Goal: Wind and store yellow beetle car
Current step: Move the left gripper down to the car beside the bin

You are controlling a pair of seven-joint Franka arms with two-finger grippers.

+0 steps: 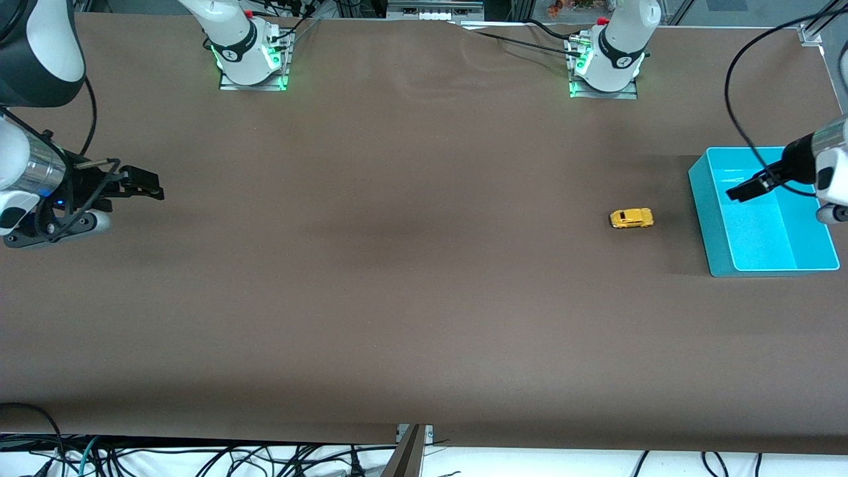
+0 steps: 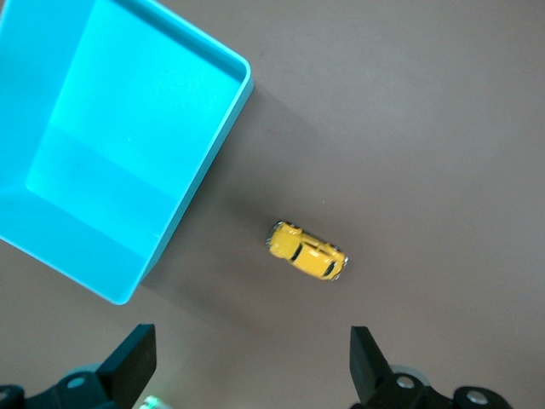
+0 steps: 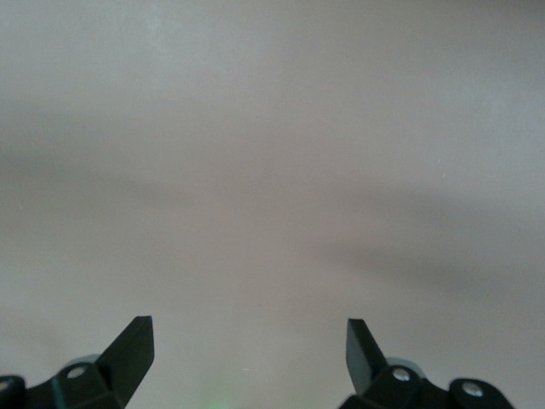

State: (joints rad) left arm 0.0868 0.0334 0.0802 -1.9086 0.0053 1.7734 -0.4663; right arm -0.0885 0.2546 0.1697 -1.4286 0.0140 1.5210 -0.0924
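We see left gripper point(image 1: 741, 193) over bin point(image 1: 703, 199), fingers spread, nothing held. Car point(image 1: 631, 217) on table point(image 1: 397, 265) just beside bin, toward right arm's end; long axis runs along table toward bin, nose direction unclear. Right gripper point(image 1: 154, 192) waits well apart from bin, fingers spread.

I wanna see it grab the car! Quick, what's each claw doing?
Left end effector: open, empty, over the bin.
Right end effector: open, empty, waiting over the table.
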